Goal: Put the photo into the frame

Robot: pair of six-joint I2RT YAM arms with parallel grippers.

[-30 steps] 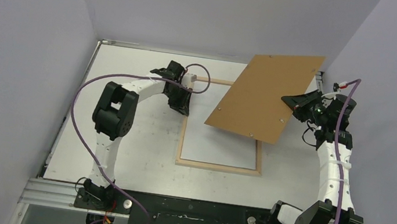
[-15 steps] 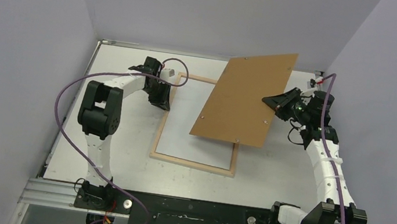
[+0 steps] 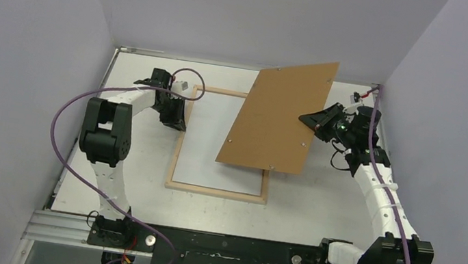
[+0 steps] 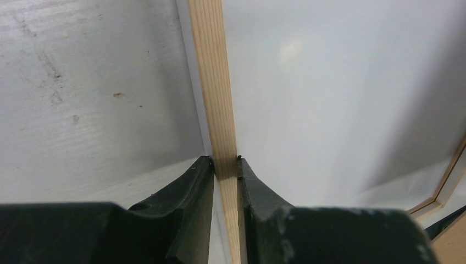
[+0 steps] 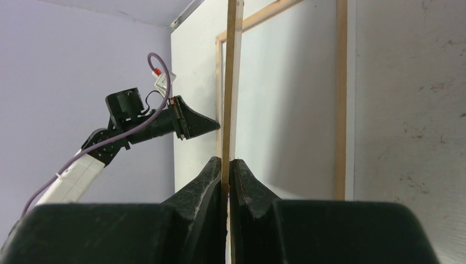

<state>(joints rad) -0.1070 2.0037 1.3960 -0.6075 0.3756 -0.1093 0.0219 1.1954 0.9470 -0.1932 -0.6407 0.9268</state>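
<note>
The light wood frame [image 3: 216,191] lies flat on the white table. My left gripper [image 3: 177,124] is shut on its left slat [image 4: 211,82], one finger on each side. Inside the frame lies a smooth white sheet [image 3: 205,145], which looks like the photo with its plain back up; its printed side does not show. My right gripper [image 3: 309,120] is shut on the right edge of the brown backing panel [image 3: 278,117]. It holds the panel tilted in the air over the frame's right half. In the right wrist view the panel [image 5: 232,82] shows edge-on between the jaws.
Grey walls close in the table [image 3: 121,178] on the left, back and right. The raised panel hides the frame's far right corner. The left arm [image 5: 137,121] and its purple cable [image 3: 67,122] stand beside the frame's left side.
The frame has slid to the left across the table in the left gripper's hold. The right gripper has carried the panel leftward as well and turned it a little.
</note>
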